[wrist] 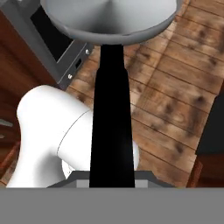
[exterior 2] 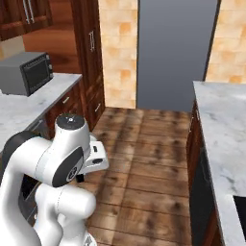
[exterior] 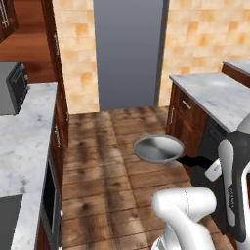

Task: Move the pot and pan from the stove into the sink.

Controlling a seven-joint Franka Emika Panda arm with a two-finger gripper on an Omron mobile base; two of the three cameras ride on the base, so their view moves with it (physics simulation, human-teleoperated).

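Carrying the pan (exterior: 158, 148) by its long black handle (wrist: 111, 131), which the gripper (exterior: 211, 167) pinches near its free end, the arm holds it out ahead of the fingers over the wooden floor (exterior: 112, 176), so the next move, I judge, calls for reaching the sink.

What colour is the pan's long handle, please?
Black; the handle shows best in the hand view.
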